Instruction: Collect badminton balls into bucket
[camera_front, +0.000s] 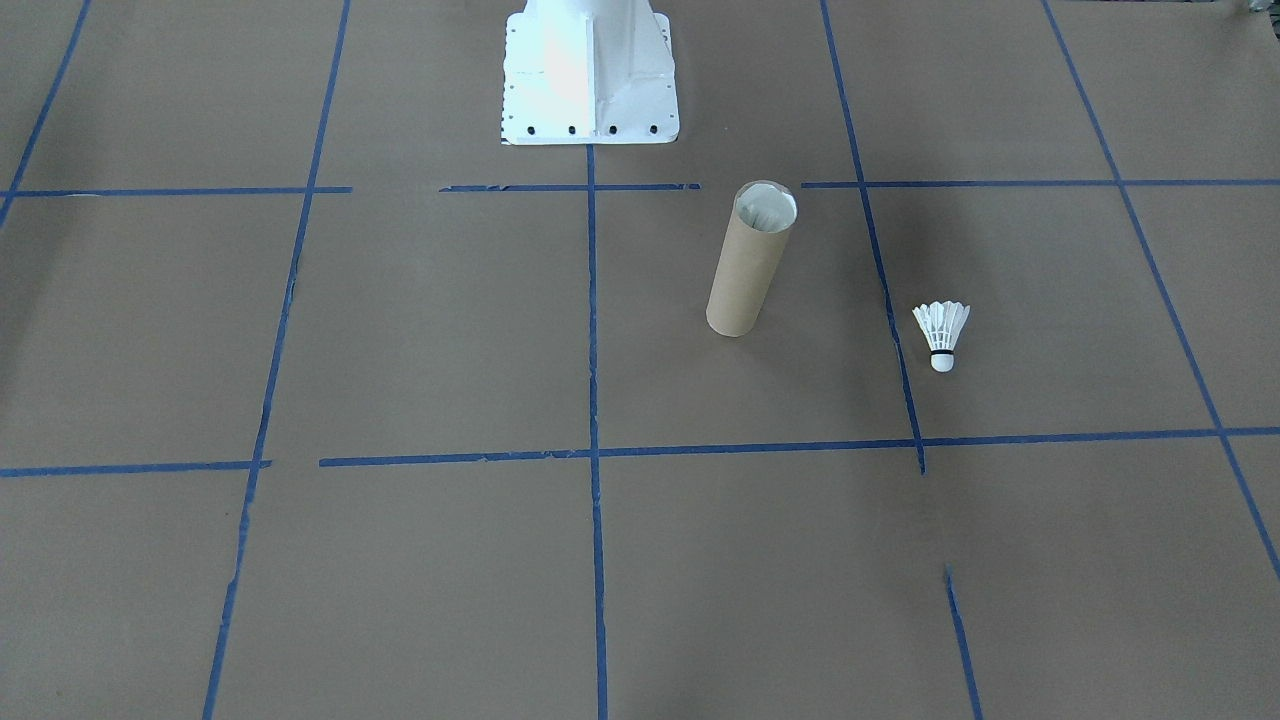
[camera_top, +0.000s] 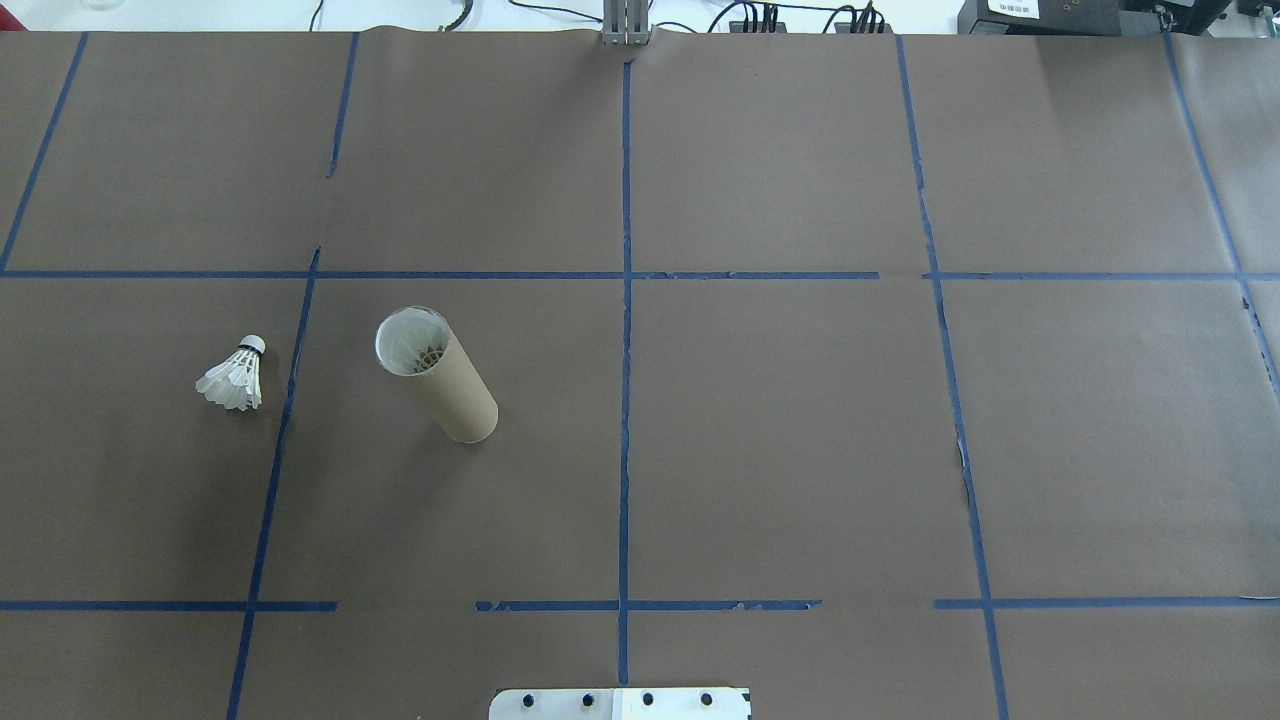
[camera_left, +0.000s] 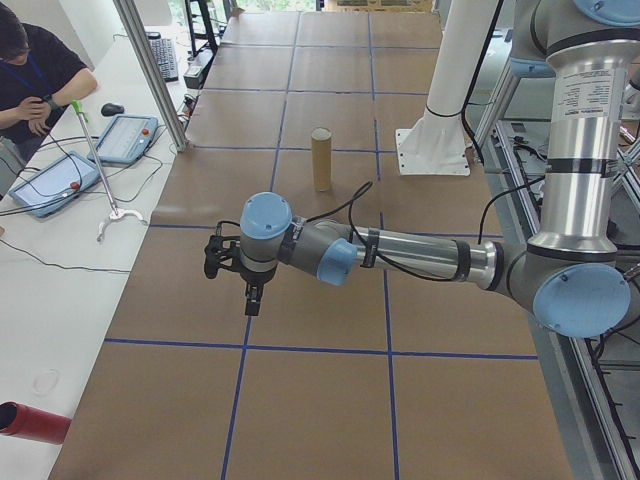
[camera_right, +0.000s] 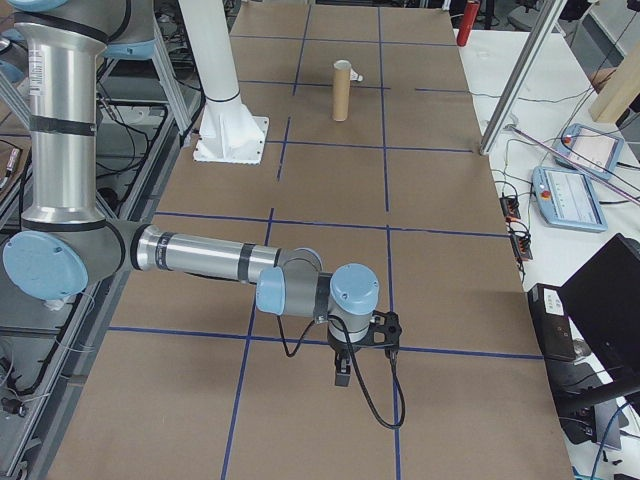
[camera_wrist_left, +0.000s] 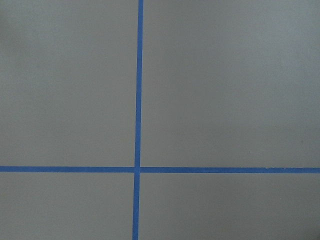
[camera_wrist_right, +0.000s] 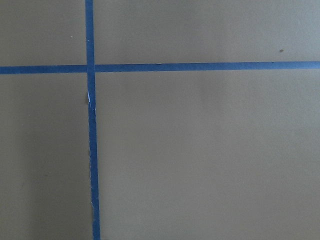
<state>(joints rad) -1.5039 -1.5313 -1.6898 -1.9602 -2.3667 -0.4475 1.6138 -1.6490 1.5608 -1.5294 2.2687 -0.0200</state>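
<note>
The bucket (camera_top: 437, 375) stands upright on the brown table (camera_top: 800, 450), on my left side. At least one shuttlecock seems to sit inside it, but the view is poor. One badminton ball (camera_top: 235, 377) lies just left of it, apart. My left gripper (camera_left: 228, 268) and right gripper (camera_right: 362, 345) hover far away; whether their fingers are spread, I cannot tell.

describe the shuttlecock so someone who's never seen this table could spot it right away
Start at the brown paper-covered table crossed by blue tape lines and find the tall cardboard tube standing on the robot's left half. Just past the tape line on the tube's outer side lies the shuttlecock, apart from the tube. It is the only small white thing there: a fan of feathers, a thin black band, a rounded cork tip.
</note>
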